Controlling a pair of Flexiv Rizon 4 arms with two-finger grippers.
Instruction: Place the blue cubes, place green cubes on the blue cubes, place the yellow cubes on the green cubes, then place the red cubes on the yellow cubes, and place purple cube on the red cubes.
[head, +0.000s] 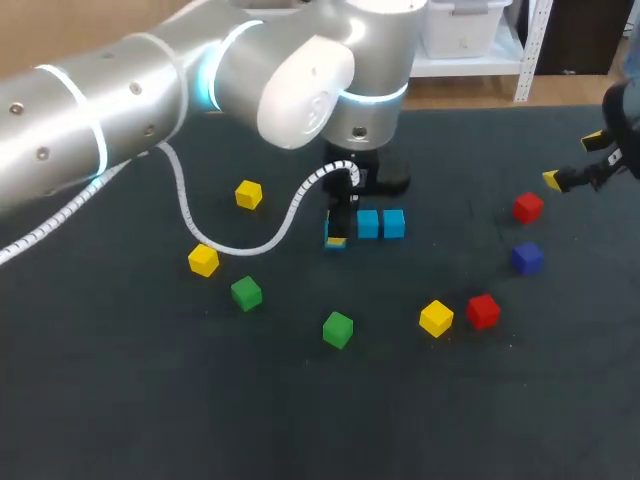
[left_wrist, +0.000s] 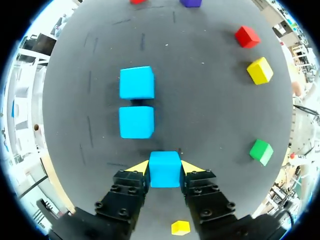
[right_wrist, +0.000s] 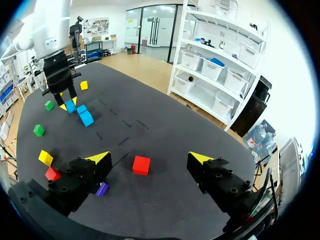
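Observation:
My left gripper (head: 336, 236) (left_wrist: 165, 168) is shut on a blue cube (left_wrist: 164, 172) low at the table, both yellow tips pressed to its sides. Just ahead of it, two more blue cubes (left_wrist: 136, 122) (left_wrist: 136, 83) lie in one line; in the head view they sit side by side (head: 368, 224) (head: 393, 223) at mid-table. My right gripper (head: 572, 160) (right_wrist: 150, 159) hangs open above the table's right side, over a red cube (head: 528, 207) (right_wrist: 141, 165). The purple cube (head: 527, 257) (right_wrist: 102, 189) lies close by.
Loose cubes dot the dark table: yellow ones (head: 248, 194) (head: 203, 260) and a green one (head: 246, 292) on the left, another green (head: 338, 329) at the front middle, a yellow (head: 436, 318) and a red (head: 483, 310) at the front right.

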